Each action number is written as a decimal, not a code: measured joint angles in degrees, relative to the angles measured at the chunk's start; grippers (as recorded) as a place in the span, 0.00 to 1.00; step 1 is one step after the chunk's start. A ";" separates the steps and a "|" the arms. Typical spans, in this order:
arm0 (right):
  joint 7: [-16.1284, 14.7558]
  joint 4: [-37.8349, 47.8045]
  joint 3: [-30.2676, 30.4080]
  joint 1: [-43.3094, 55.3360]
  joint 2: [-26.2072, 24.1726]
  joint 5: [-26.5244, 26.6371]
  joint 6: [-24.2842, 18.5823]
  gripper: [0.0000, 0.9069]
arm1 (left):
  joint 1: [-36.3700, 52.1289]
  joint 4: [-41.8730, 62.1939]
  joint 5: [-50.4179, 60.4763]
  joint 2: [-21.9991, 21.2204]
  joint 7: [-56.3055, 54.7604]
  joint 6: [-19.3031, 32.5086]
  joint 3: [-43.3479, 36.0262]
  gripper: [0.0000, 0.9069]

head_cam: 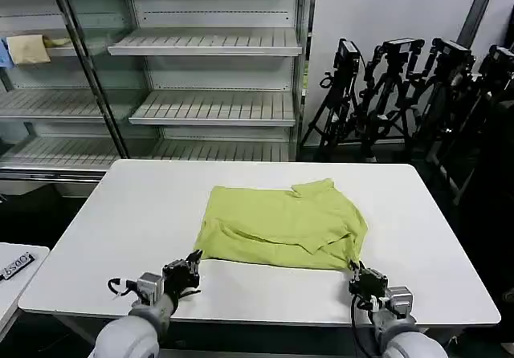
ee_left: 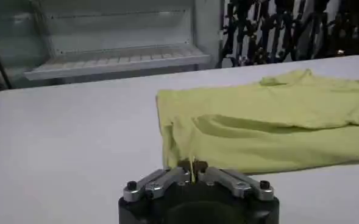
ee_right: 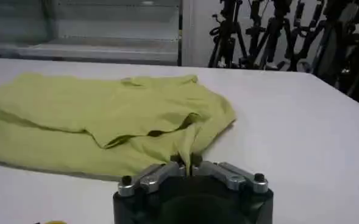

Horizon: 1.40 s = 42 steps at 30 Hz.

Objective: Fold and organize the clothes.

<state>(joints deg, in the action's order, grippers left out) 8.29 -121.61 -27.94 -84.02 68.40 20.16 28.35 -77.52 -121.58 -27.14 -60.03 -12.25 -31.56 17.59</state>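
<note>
The lime shirt lies folded over itself on the middle of the white tabletop, its collar toward the right. The left hand sits at the shirt's near-left corner, fingers pinched together on the hem. The right hand sits at the near-right corner, its fingers likewise closed on a fold of fabric. Both hands are close to the near edge.

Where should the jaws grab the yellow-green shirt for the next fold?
Probably the two near corners of the shirt, coming low from the table's front edge. Its near edge lies flat there, and the left gripper and right gripper sit at those corners, jaws shut.
</note>
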 measured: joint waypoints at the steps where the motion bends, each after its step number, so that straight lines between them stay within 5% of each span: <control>1: -0.03 -0.43 -0.20 -0.52 -0.11 -0.10 -0.04 0.00 | -1.01 -0.79 0.18 0.11 0.00 0.14 0.18 0.10; 8: -0.22 -2.36 -1.45 -3.16 -0.43 -0.84 -0.17 0.00 | -4.32 -3.45 0.76 0.69 -0.31 0.32 1.47 0.10; 10: -0.44 -2.83 -1.86 -3.92 -0.66 -1.05 -0.29 0.00 | -5.08 -4.16 0.82 0.89 -0.26 0.33 1.79 0.14; 13: -0.67 -3.42 -2.52 -5.01 -1.01 -1.20 -0.44 0.00 | -5.51 -4.57 0.88 1.18 -0.27 0.35 1.93 0.34; 14: -0.67 -3.59 -2.74 -5.23 -1.06 -1.30 -0.41 0.89 | -5.58 -4.61 0.88 1.15 -0.24 0.33 1.92 0.63; 15: -0.64 -3.80 -2.99 -5.37 -1.12 -1.47 -0.32 1.00 | -5.58 -4.62 0.91 1.12 -0.25 0.24 1.87 0.97; 35: 0.36 -7.35 -5.94 -5.98 -1.06 -5.27 -0.79 1.00 | 0.24 -0.89 0.41 0.12 0.65 -0.21 -0.97 1.00; 42: 0.51 -7.00 -5.11 -4.63 0.02 -5.91 -4.06 1.00 | 2.41 0.50 -1.12 -0.55 0.29 1.88 -1.36 1.00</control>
<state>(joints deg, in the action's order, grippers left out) 8.80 -128.61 -33.05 -88.65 68.42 14.25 24.29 -75.11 -121.08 -28.26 -60.57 -11.96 -29.68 16.23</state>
